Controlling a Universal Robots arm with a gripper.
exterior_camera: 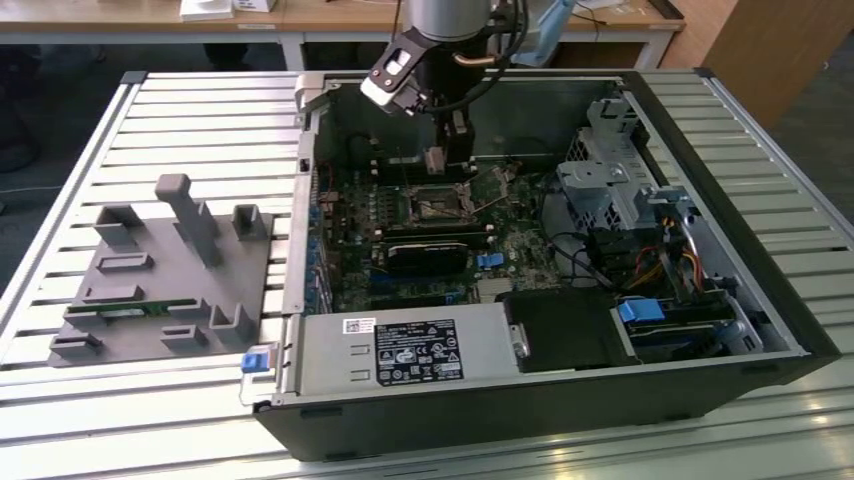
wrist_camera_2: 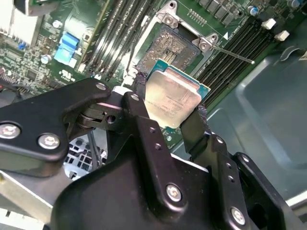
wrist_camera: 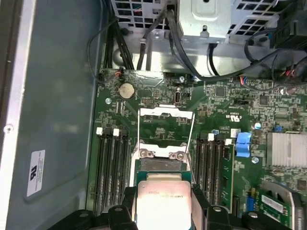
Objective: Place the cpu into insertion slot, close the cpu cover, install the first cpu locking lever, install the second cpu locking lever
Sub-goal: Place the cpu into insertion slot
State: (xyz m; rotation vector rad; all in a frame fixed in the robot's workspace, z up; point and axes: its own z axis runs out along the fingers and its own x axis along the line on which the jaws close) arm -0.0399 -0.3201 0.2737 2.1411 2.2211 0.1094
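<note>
Holding the cpu (wrist_camera_2: pixel 172 98) clamped by its edges between my gripper's (wrist_camera_2: pixel 170 104) two black fingers (wrist_camera_2: pixel 193 128), I see its dull metal top facing the camera in both wrist views. The insertion slot (wrist_camera_2: pixel 168 45) lies bare just beyond the fingertips, apart from the cpu. Past it, farther from the gripper, the cpu cover (wrist_camera: pixel 166 110) stands open.

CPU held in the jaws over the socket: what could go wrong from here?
The cpu hangs pinched by two opposite edges, not yet in the insertion slot; a slip or a skewed landing might harm the contacts. The locking lever sticking out beside the slot could snag the jaws on descent.
</note>
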